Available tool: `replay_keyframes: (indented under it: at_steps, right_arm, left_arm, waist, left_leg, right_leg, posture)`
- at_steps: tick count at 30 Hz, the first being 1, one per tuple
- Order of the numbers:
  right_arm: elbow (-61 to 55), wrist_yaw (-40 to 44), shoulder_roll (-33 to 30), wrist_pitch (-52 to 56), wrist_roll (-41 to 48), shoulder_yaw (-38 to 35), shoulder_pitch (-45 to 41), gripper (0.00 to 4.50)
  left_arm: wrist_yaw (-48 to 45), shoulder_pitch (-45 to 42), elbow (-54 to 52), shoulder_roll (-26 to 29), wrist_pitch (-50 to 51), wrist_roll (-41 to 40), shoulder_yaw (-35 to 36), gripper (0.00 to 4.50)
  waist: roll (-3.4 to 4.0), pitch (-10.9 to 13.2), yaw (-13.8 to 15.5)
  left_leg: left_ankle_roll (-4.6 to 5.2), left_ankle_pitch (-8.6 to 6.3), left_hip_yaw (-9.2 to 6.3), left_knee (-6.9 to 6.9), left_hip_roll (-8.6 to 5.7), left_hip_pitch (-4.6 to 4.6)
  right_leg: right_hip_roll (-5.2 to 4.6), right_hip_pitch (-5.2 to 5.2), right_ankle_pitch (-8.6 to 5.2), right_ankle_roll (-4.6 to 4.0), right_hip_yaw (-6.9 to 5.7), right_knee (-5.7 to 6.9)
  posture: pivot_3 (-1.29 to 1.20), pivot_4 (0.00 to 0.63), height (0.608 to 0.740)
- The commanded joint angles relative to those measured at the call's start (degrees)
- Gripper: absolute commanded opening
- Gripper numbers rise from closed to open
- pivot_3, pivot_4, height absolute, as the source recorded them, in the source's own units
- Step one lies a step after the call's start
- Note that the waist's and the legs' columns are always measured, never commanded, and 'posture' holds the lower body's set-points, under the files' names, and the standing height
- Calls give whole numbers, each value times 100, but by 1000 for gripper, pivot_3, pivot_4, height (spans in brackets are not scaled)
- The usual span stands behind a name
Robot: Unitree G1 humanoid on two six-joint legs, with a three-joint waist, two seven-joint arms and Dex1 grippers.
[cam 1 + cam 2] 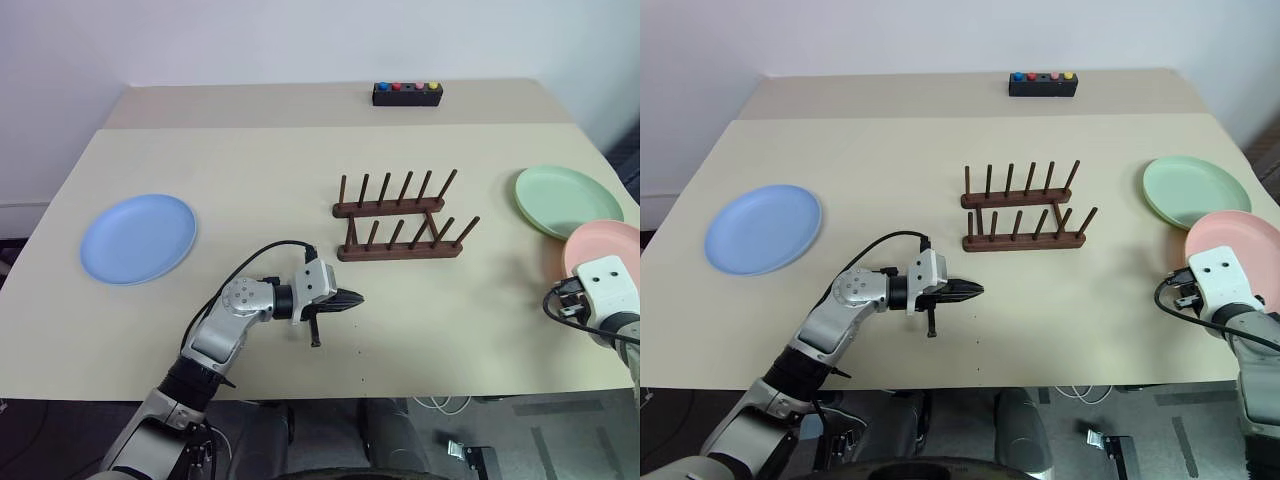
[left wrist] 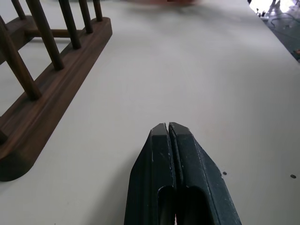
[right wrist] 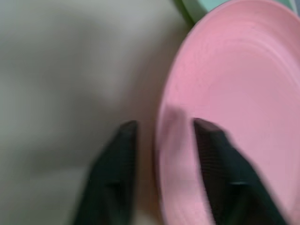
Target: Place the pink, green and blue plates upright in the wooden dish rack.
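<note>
Right hand (image 3: 161, 140) is straddling the near rim of the pink plate (image 1: 612, 245), one finger over it, one outside; a firm grip cannot be told. Pink plate is lying right of the wooden dish rack (image 1: 400, 222), overlapping the green plate (image 1: 565, 200). Blue plate (image 1: 138, 238) is lying flat, well left of the rack. Left hand (image 1: 352, 299), fingers pressed together and empty, is hovering just before the rack over the worktop (image 1: 250, 160).

Dark brown wooden peg rack (image 1: 400, 229) sits mid-desk, empty; round light blue plate (image 1: 138, 238) flat far left, mint green plate (image 1: 566, 200) and salmon pink plate (image 1: 607, 245) overlapping right.
</note>
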Motion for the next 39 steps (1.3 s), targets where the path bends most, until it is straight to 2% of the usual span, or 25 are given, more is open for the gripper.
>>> replay_keyframes:
  at_steps: [1,12,17,22,25,27,29,39]
  right_arm:
    - [-308,-38,11,28,6,-94,26,49]
    - [-1016,-280,-237,272,-262,-389,-72,49]
    - [-1545,7,-577,-575,86,-574,-959,49]
    - [-1937,476,-176,-1033,1162,-209,-2087,49]
    - [-2315,1179,80,-447,2864,-90,-2513,49]
    - [-2452,1317,169,18,3886,-163,-2674,49]
    - [-2368,1393,194,282,4545,-223,-2774,49]
    - [-1314,1499,123,830,5712,-464,-2853,49]
  left_arm:
    - [-121,-6,-238,-50,-96,-264,109,0]
    - [-209,-50,-199,-67,-68,-366,112,0]
    - [-213,-98,-112,-116,-98,-330,93,0]
    - [-190,-123,-45,-182,-133,-285,71,0]
    - [-157,-111,-47,-201,-144,-264,72,0]
    - [-130,-95,-57,-192,-144,-253,81,0]
    - [-96,-64,-88,-167,-142,-244,91,0]
    - [27,2,-189,-88,-90,-267,101,0]
  waist:
    - [-1,0,-11]
    - [4,-1,-3]
    - [16,0,-39]
    - [6,4,-15]
    - [5,5,6]
    - [5,5,11]
    - [5,5,11]
    - [7,4,8]
  left_leg:
    - [0,0,0,1,0,0]
    - [0,0,0,1,0,-1]
    - [0,0,3,2,0,-5]
    - [0,0,-1,-5,3,-8]
    - [0,0,-6,2,1,-23]
    - [2,-1,-10,2,0,-28]
    - [2,-1,-13,2,0,-33]
    - [3,-1,-15,3,1,-32]
  right_leg:
    - [0,0,0,0,0,0]
    - [0,-1,0,0,0,0]
    - [1,-8,2,5,1,1]
    - [3,-11,10,20,-4,2]
    - [0,-11,12,20,-7,-10]
    - [-1,-13,13,22,-7,-13]
    - [-1,-17,13,21,-10,-13]
    - [0,-21,16,15,-14,-7]
  posture:
    - [0,150,740]
    - [0,150,740]
    - [0,150,740]
    - [0,150,740]
    - [0,150,740]
    - [0,150,740]
    - [0,150,740]
    - [0,150,740]
